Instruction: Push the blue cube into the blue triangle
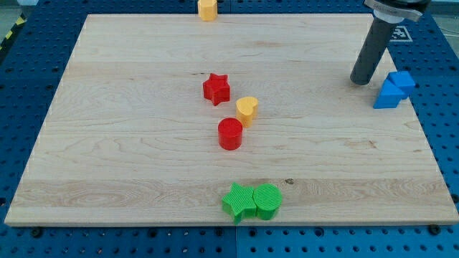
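The rod comes down from the far right corner, and my tip (361, 81) rests on the wooden board (129, 143), close to its right edge. There are no jaws here, only a plain dark rod, and it holds nothing. The tip stands just to the left of the two blue blocks, slightly farther than them, with a small gap, so it does not touch them.

The blue cube (401, 82) sits at the right edge of the board. The blue triangle (386, 96) is directly beside it, on its near-left side, and the two are pressed together. From this angle their shapes merge and I cannot tell exactly where one ends.

In the middle of the board there is a red star (216, 89), a yellow heart (247, 110) just to the near right of it, and a red cylinder (230, 134) just nearer than the heart. At the near edge a green star (238, 201) and a green cylinder (267, 201) touch each other, the star on the left. At the far edge stands one yellow block (207, 9), whose shape I cannot tell
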`<control>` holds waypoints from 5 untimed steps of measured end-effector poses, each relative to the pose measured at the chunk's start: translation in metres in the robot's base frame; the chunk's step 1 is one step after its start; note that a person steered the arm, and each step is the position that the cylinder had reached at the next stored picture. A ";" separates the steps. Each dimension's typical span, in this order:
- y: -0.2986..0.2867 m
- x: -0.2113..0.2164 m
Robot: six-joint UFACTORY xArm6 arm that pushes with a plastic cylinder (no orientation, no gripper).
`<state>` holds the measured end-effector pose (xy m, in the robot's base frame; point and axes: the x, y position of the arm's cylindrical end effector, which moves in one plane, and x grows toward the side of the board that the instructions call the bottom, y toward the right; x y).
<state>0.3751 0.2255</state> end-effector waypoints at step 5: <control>0.079 -0.022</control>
<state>0.3535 0.3045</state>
